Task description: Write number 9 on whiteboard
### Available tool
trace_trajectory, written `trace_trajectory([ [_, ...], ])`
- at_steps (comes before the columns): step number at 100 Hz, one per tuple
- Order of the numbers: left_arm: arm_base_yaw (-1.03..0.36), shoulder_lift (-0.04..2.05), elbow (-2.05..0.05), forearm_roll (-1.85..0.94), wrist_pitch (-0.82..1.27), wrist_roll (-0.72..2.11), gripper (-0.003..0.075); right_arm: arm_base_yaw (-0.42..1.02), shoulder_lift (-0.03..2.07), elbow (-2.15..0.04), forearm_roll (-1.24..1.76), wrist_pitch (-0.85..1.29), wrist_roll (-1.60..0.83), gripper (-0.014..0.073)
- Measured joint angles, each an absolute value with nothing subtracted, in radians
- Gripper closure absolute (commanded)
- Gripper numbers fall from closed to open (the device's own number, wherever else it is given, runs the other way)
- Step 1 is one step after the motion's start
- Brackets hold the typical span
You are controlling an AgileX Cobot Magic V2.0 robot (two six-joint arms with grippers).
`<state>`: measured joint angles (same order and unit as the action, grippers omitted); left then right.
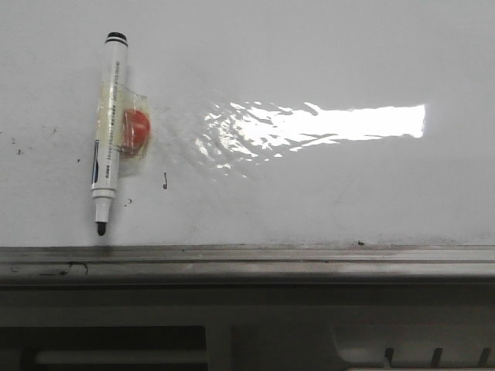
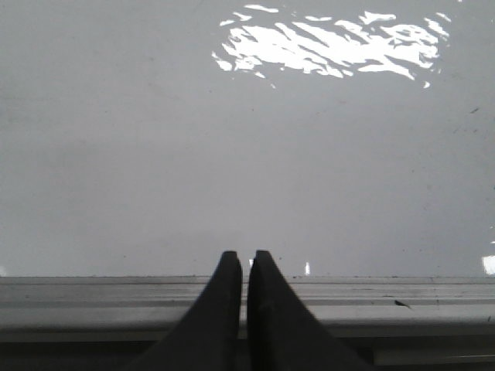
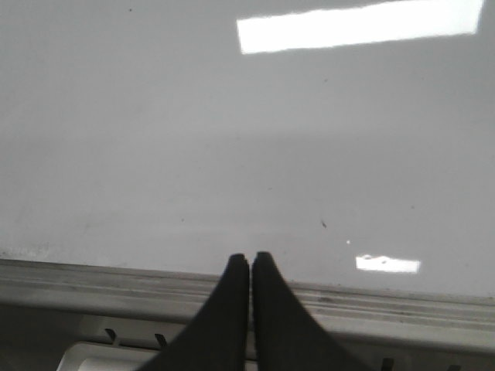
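The whiteboard (image 1: 325,201) fills the front view, glossy white with a bright glare patch (image 1: 325,124). A white marker pen (image 1: 107,147) with a black tip lies on it at the left, tip toward the grey edge rail (image 1: 247,263). An orange-red round piece (image 1: 136,128) is taped to the pen. No number 9 shows. Neither gripper shows in the front view. My left gripper (image 2: 244,253) is shut and empty over the rail, facing bare whiteboard (image 2: 155,154). My right gripper (image 3: 250,255) is shut and empty over the rail, facing the whiteboard (image 3: 155,139).
A tiny hooked black mark (image 1: 166,181) lies just right of the pen, with small black specks at the board's left (image 1: 15,143). Below the rail is the robot's pale base (image 1: 271,340).
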<state>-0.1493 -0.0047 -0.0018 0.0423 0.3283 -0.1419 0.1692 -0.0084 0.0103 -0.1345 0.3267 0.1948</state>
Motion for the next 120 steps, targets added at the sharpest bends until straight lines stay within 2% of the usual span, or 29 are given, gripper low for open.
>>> trace_trajectory([
  [29, -0.149, -0.005, -0.002, 0.023, 0.314, -0.142, 0.0738, 0.169, -0.008, 0.01, -0.137, 0.28, 0.195, 0.0639],
  [53, -0.149, -0.005, -0.002, -0.5, 0.13, -0.142, 0.0738, 0.169, -0.008, 0.01, 0.094, 0.0, 0.195, 0.0639],
  [67, -0.149, -0.005, -0.002, -0.737, 0.08, -0.144, 0.0739, 0.169, -0.008, 0.01, 0.268, -0.051, 0.195, 0.0639],
  [76, -0.149, -0.005, -0.002, -0.794, 0.077, -0.142, 0.0739, 0.169, -0.008, 0.005, 0.337, -0.046, 0.195, 0.0639],
  [86, -0.149, -0.005, -0.023, -0.736, 0.139, -0.13, 0.0739, 0.169, -0.008, -0.076, 0.309, 0.076, 0.195, 0.0639],
  [96, -0.149, 0.016, -0.106, -0.613, 0.24, -0.124, 0.0739, 0.169, 0.005, -0.219, 0.186, 0.286, 0.195, 0.0639],
  [109, -0.149, 0.155, -0.245, -0.47, 0.378, -0.116, 0.0733, 0.169, 0.096, -0.397, 0.017, 0.518, 0.195, 0.0628],
  [116, -0.149, 0.253, -0.309, -0.437, 0.451, -0.085, 0.0675, 0.169, 0.147, -0.468, -0.022, 0.609, 0.195, 0.0576],
  [120, -0.149, 0.314, -0.339, -0.43, 0.492, -0.055, 0.061, 0.169, 0.174, -0.499, -0.032, 0.645, 0.195, 0.0521],
])
